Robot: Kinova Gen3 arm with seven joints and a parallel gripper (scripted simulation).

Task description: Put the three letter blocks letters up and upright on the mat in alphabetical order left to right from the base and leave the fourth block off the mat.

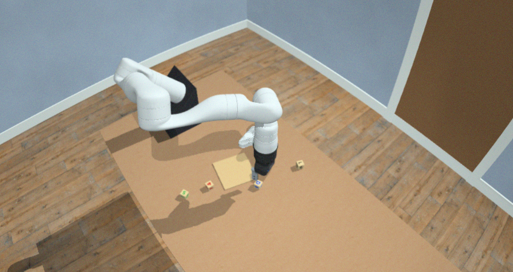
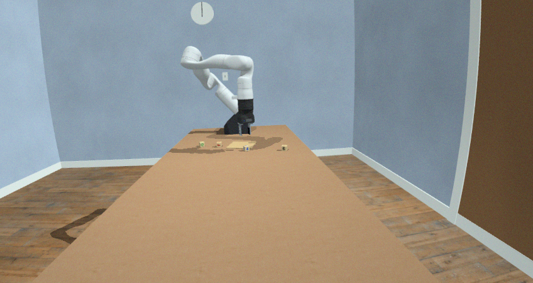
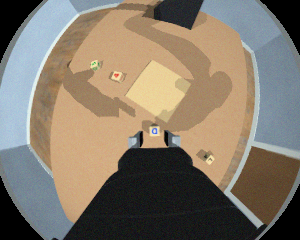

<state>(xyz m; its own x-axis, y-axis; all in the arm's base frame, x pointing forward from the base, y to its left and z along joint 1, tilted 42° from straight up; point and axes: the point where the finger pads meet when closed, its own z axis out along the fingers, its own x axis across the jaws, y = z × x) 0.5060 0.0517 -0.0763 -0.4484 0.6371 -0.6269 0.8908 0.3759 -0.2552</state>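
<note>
Blocks, four, small and pale, all resting on the table off the mat. Item one: block with a blue letter, apparently a D, just beside one corner of the mat. Item two: block with a red mark, seemingly heart-shaped, near the mat's opposite side. Item three: block with a green letter, apparently an S, farther out beyond the red one. Item four: block with a black mark, its top too small to read surely, well apart from the others.

Mat, one, square, pale yellow, lying flat, partly shaded.

Gripper, one, black with grey fingers, pointing down above the table near the blue-lettered block; fingers wide apart, slightly short of fully open, holding nothing.

Arm, white, bent high over the wooden-brown table. Surroundings: blue walls; round white clock.
</note>
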